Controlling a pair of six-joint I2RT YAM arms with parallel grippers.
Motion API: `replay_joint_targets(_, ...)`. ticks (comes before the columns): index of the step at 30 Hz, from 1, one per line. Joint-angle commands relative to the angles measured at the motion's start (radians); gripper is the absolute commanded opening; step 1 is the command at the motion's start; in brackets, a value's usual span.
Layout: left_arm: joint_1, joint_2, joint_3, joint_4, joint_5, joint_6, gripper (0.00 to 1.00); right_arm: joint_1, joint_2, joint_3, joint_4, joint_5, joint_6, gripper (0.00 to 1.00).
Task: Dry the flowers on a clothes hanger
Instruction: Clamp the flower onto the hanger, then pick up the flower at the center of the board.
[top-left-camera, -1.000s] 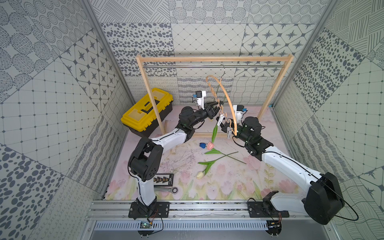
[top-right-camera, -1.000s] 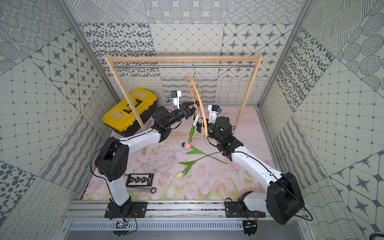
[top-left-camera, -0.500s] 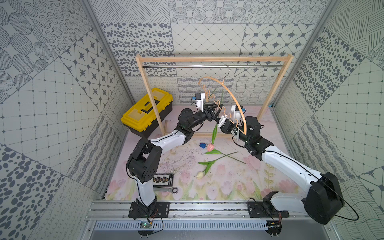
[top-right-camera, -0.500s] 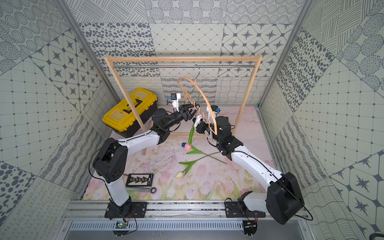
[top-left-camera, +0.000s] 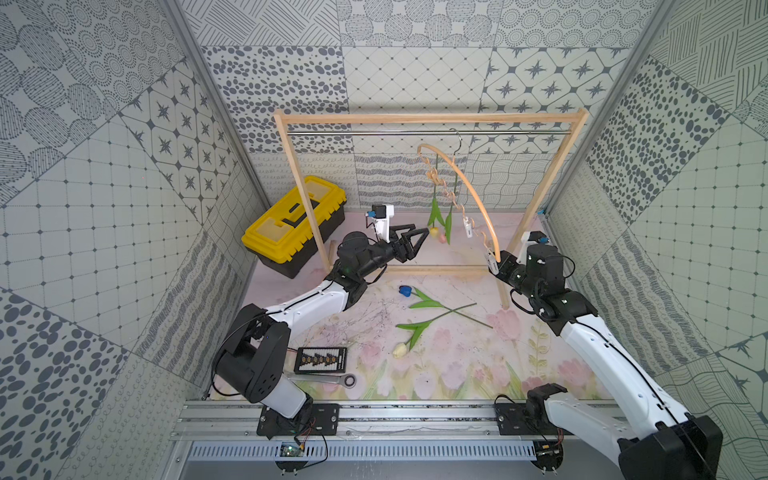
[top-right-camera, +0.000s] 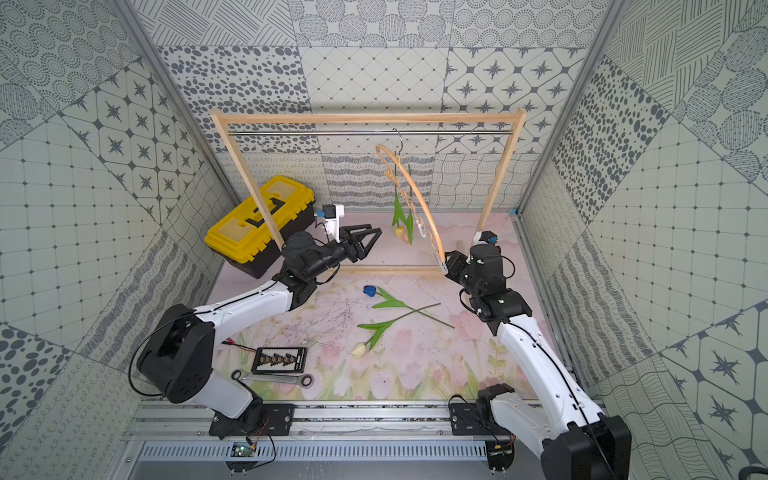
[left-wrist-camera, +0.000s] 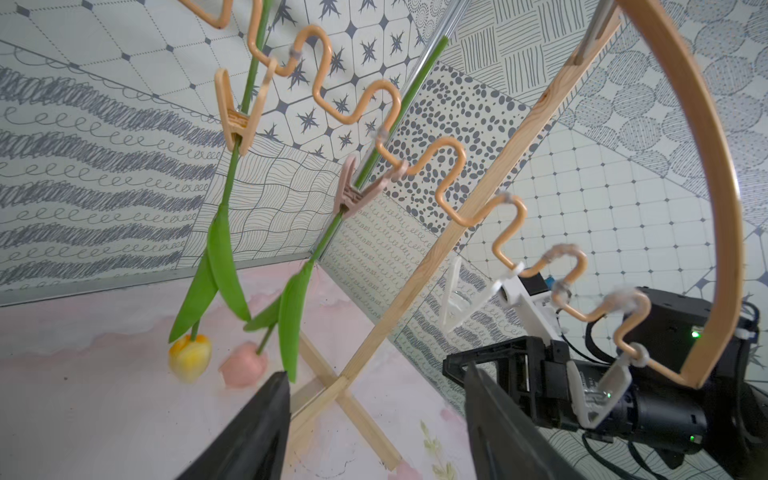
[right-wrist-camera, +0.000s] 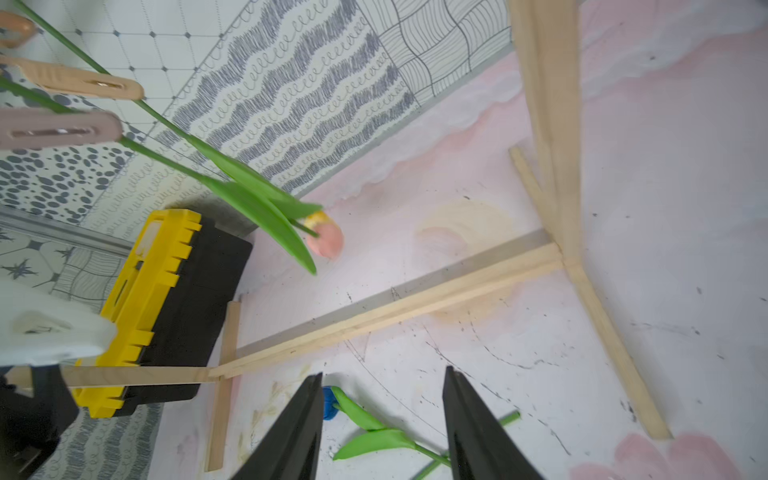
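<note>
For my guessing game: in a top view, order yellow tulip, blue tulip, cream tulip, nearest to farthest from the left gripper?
1. yellow tulip, hanging beside the left gripper.
2. blue tulip, lying on the mat.
3. cream tulip, toward the front.

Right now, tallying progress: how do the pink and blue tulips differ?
The pink tulip hangs head-down, stem pinched in a clothespin on the clothes hanger; the blue tulip lies flat on the mat. The pink tulip hangs beside the yellow tulip; the blue tulip's stem crosses the cream tulip's. Both have green leaves.
</note>
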Motion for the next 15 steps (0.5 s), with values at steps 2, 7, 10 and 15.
replay_joint_targets(2, -0.096, -0.104, -0.063, -0.414, -0.094, 0.397, 0.58, 0.003, -0.093, -0.013, -0.199, 0.026, -0.031, 0.5)
replay_joint_targets(7, -0.24, -0.035, -0.066, -0.672, -0.157, 0.612, 0.41, 0.003, -0.185, -0.065, -0.292, 0.028, 0.017, 0.5)
replay_joint_targets(10, -0.299, 0.057, -0.032, -0.731, -0.169, 0.664, 0.31, 0.003, -0.205, -0.087, -0.306, 0.007, 0.035, 0.5)
replay_joint_targets(15, -0.367, 0.214, 0.059, -0.742, -0.179, 0.743, 0.31, 0.002, -0.2, -0.086, -0.313, -0.016, 0.035, 0.48)
